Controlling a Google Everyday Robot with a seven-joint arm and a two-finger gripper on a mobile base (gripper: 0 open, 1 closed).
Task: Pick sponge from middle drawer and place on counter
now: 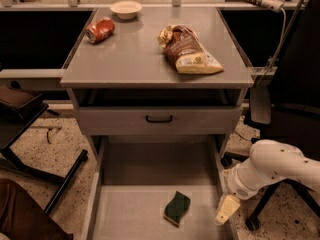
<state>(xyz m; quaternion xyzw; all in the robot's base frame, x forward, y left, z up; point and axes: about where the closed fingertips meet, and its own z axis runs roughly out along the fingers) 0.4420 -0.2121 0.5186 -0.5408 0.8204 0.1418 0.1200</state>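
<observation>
Zero steps finished, judging by this. Hovering the gripper [227, 210] at the near right rail of the middle drawer [125, 215], just beside the sponge [177, 208] lying on its floor; grip open and empty. Leaving grasp, lift, counter [140, 54] placement.

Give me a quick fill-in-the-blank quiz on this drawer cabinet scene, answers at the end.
1. The ____ lies in the open middle drawer.
2. The gripper hangs low at that drawer's ____ side.
3. On the counter, the red can lies on its ____.
4. The white ____ stands behind the can.
Answers: sponge, right, side, bowl.
</observation>
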